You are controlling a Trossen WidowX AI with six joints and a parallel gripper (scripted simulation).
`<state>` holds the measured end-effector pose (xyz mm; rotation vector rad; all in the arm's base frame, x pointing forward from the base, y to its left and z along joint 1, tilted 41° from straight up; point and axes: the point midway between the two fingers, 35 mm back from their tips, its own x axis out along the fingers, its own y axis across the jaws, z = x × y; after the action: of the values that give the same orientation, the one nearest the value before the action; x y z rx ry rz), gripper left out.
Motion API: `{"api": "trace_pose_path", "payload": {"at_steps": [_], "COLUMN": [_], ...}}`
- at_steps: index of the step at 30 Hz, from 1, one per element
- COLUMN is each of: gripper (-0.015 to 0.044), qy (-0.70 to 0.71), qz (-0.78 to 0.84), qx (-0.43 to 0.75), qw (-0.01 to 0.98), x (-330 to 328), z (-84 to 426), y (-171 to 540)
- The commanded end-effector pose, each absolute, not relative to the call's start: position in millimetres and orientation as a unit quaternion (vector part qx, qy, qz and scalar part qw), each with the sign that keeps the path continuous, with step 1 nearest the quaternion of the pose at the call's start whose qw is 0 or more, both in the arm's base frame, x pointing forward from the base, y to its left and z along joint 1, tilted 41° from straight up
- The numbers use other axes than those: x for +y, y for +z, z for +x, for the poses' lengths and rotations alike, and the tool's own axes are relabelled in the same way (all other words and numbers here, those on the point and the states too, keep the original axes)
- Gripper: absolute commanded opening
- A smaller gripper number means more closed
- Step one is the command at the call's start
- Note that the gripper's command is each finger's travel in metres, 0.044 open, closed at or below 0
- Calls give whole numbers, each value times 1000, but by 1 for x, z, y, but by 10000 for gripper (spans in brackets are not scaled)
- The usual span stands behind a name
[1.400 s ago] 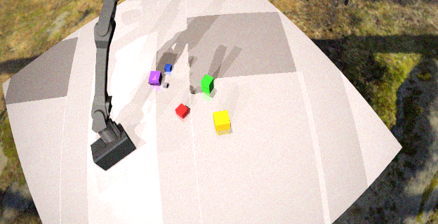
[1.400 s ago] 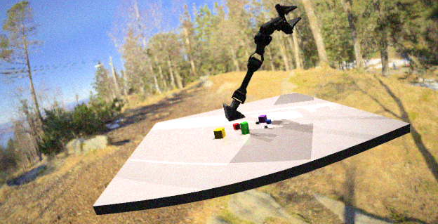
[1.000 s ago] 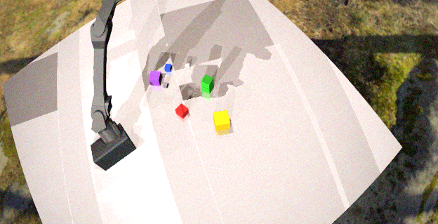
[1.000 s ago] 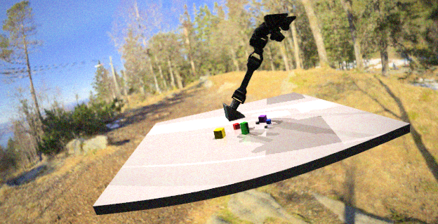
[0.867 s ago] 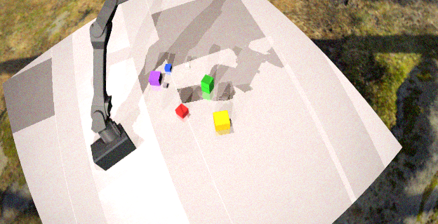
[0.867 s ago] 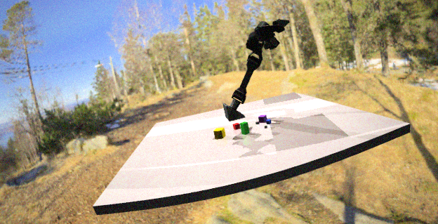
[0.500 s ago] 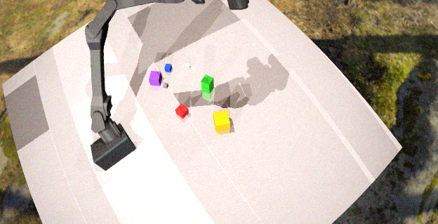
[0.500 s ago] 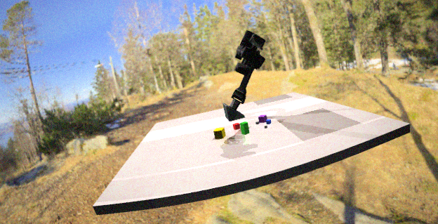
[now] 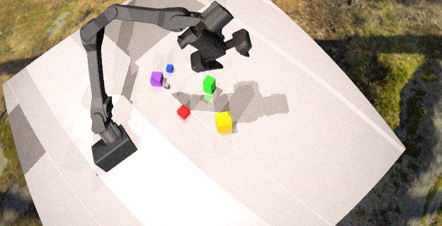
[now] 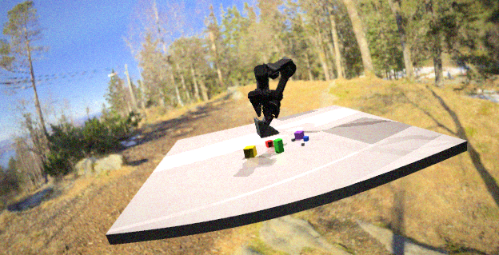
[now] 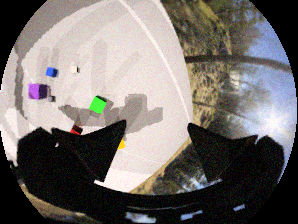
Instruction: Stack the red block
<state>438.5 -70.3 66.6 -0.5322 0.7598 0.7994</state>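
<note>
The red block (image 9: 183, 112) (image 10: 269, 143) lies on the table top; in the wrist view the left finger partly hides this red block (image 11: 76, 131). The green tower (image 9: 209, 83) (image 10: 278, 145) (image 11: 97, 105) stands upright, a short way from the red block, with nothing on top. My gripper (image 9: 235, 61) (image 10: 267, 116) (image 11: 157, 124) is open and empty. It hangs high above the table, apart from both red block and green tower. Its shadow falls beside the tower.
A yellow block (image 9: 223, 122) (image 10: 249, 152) (image 11: 121, 144) stands near the red block and green tower. A purple block (image 9: 156, 78) (image 10: 299, 134) (image 11: 36, 91) and a smaller blue block (image 9: 169, 68) (image 10: 305, 138) (image 11: 51, 72) are on the other side. A tiny dark block (image 9: 166, 86) (image 11: 52, 98) lies beside the purple one.
</note>
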Motion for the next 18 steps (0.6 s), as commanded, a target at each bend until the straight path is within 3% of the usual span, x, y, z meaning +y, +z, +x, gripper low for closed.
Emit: {"api": "trace_pose_path", "payload": {"at_steps": [1,8,18], "gripper": [440,440,440], "qy": [389,373,372], "qz": [-97,114,121], "qx": [480,633,637], "qw": [780,669,664], "x": [-53,-22,-25], "z": [369,270,263], "y": [35,24,21]}}
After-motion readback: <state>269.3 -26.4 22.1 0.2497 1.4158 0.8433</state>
